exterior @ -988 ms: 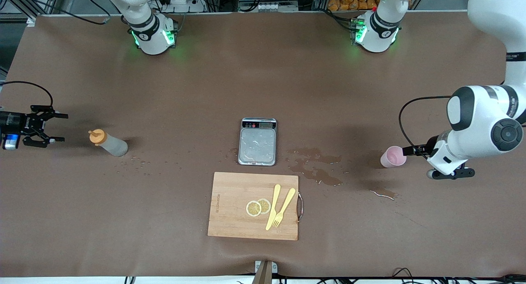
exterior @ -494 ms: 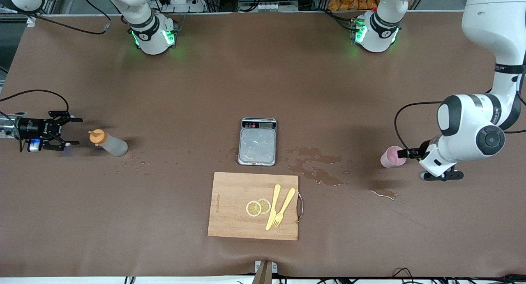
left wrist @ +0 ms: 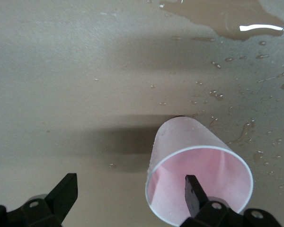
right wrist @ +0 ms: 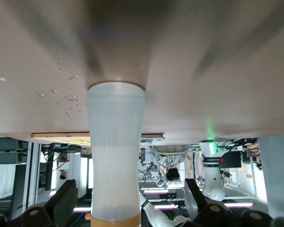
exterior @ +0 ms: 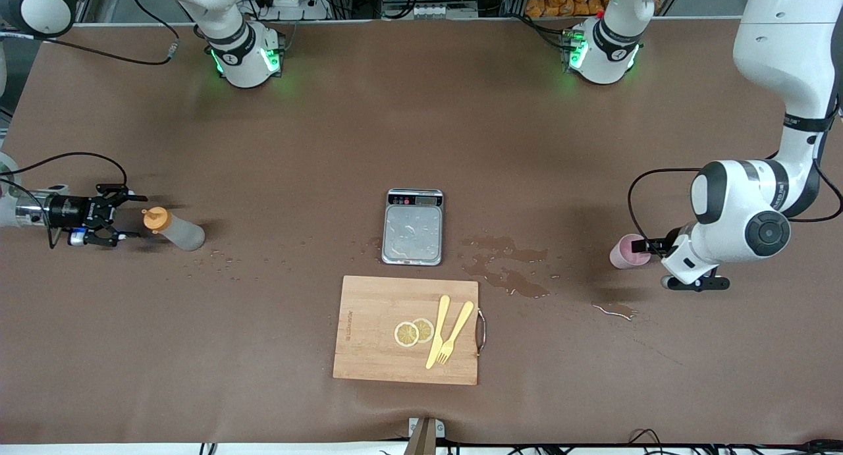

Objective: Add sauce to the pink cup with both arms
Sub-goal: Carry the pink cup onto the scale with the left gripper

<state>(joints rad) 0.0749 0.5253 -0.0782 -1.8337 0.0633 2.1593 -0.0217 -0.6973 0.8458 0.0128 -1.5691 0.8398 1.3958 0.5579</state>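
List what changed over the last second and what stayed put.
The right gripper, open, slid in to the sauce bottle, its cap now between the fingers. The left gripper, open, closed in on the pink cup, one finger inside the rim. Neither is gripped; bottle, cup, scale unmoved.

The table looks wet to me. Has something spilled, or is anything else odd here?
Yes. A puddle lies on the table between the scale and the pink cup, with droplets near the sauce. The scale's plate is wet too.
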